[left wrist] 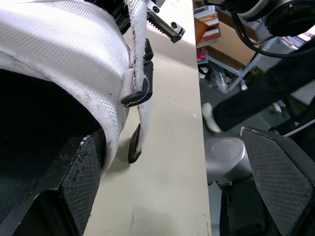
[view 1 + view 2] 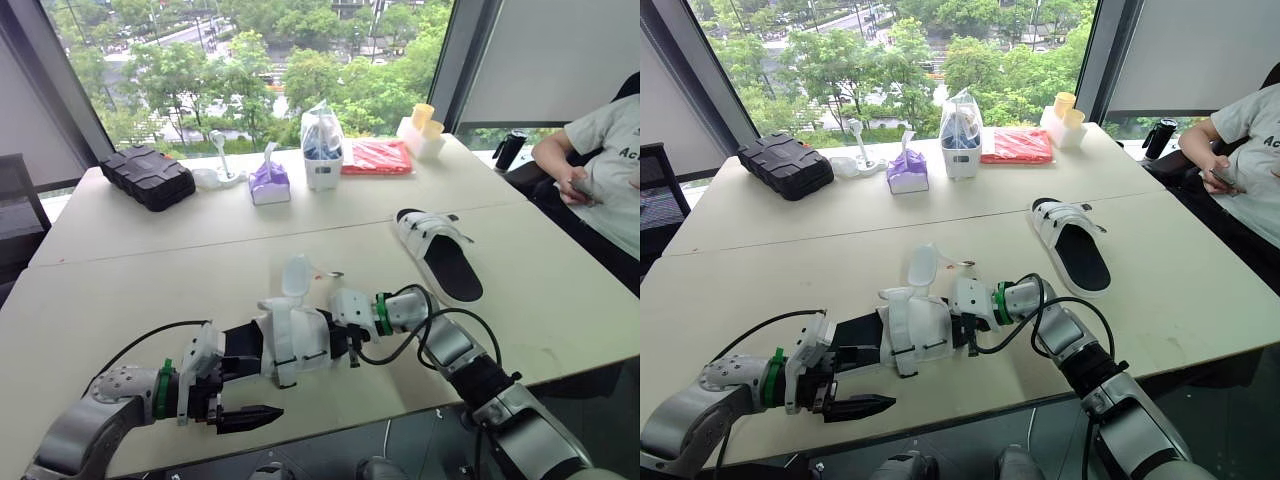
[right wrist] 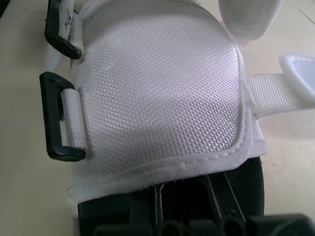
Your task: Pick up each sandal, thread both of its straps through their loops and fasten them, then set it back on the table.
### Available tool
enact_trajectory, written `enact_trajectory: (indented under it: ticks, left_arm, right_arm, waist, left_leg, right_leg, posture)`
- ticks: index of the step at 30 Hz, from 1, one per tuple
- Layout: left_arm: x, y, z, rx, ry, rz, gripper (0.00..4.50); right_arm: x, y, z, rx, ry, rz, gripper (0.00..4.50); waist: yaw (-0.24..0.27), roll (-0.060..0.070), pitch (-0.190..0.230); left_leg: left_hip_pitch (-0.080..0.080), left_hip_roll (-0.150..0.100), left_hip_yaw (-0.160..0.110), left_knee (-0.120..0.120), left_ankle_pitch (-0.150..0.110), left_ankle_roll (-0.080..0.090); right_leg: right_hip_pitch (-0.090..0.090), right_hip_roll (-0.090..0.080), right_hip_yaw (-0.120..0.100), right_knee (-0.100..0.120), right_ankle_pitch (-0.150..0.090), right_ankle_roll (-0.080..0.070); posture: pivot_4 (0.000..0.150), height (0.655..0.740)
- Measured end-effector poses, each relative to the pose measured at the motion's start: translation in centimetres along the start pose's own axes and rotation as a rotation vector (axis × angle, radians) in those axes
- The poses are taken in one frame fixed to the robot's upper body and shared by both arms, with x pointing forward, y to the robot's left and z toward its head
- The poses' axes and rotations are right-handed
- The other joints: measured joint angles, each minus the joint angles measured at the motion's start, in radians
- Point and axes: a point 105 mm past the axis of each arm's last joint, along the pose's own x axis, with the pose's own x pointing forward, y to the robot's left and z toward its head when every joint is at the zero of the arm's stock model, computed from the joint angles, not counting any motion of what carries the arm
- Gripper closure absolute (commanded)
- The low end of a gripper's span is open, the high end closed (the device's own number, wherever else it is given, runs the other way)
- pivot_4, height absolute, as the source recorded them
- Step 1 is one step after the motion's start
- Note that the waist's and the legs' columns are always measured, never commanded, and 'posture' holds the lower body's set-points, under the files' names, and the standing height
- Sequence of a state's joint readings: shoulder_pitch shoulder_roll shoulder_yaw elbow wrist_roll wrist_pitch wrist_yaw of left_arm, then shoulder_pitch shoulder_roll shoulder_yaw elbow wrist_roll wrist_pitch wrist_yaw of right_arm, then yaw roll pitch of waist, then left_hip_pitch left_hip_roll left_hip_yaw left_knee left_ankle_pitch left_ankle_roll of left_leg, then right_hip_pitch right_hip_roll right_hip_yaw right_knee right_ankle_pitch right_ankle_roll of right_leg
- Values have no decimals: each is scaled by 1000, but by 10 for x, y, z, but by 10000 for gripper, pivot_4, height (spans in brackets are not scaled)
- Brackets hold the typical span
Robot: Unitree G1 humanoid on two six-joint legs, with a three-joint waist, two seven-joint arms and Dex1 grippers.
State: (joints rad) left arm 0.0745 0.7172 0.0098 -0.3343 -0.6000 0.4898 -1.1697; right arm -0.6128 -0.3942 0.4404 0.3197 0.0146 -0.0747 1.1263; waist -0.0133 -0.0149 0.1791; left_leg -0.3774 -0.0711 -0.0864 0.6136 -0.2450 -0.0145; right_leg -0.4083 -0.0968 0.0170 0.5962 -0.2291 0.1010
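- The right gripper point(image 2: 345, 338) has its jaws closed on the right end of the near sandal point(image 2: 290, 345), as far as the right wrist view shows.
- The left gripper point(image 2: 243, 385) stands wide open and holds nothing. One of its fingers point(image 1: 74, 191) lies against the black sole at the sandal's left end, and the other hangs just inside the near edge of the table point(image 2: 150, 270).
- The near sandal lies with its long axis running left to right between the two grippers, close to the near table edge.
- Its two straps point(image 3: 280, 93) are unfastened, with the free ends on the far side. The black loops point(image 3: 56, 115) sit on the near side of the white upper.
- The left gripper is the free one, so threading probably falls to it. The strap ends lie far and right of its jaws.
- The far sandal point(image 2: 440, 255) rests well apart to the right, pointing near to far.
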Motion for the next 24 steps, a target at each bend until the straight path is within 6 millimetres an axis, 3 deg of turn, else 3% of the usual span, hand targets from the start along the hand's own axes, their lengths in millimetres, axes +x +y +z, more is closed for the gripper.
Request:
enact_trajectory:
  ticks: [7, 13, 24]
  left_arm:
    - [-6, 1, -1, 0, -3, 19, 492]
    - [-31, -4, -4, -45, 34, 70, 492]
    - [-26, -14, -2, -45, 21, 27, 492]
  right_arm:
    - [0, 0, 0, -2, 0, 1, 45000]
    - [0, 0, 0, -4, 3, 4, 45000]
    - [0, -2, 0, -9, 6, 11, 45000]
  waist:
    - [0, 0, 0]
    - [-1, 0, 0]
    - [-1, 0, 0]
  left_leg:
    - [0, 0, 0, 0, 0, 0]
    - [0, 0, 0, 0, 0, 0]
    - [-1, 1, 0, 0, 0, 0]
  right_leg:
    - [0, 0, -1, 0, 0, 0]
    - [-1, 0, 0, 0, -1, 1]
    - [0, 0, 0, 0, -1, 1]
  posture:
    - [1500, 7400]
    - [1500, 7400]
    - [1500, 7400]
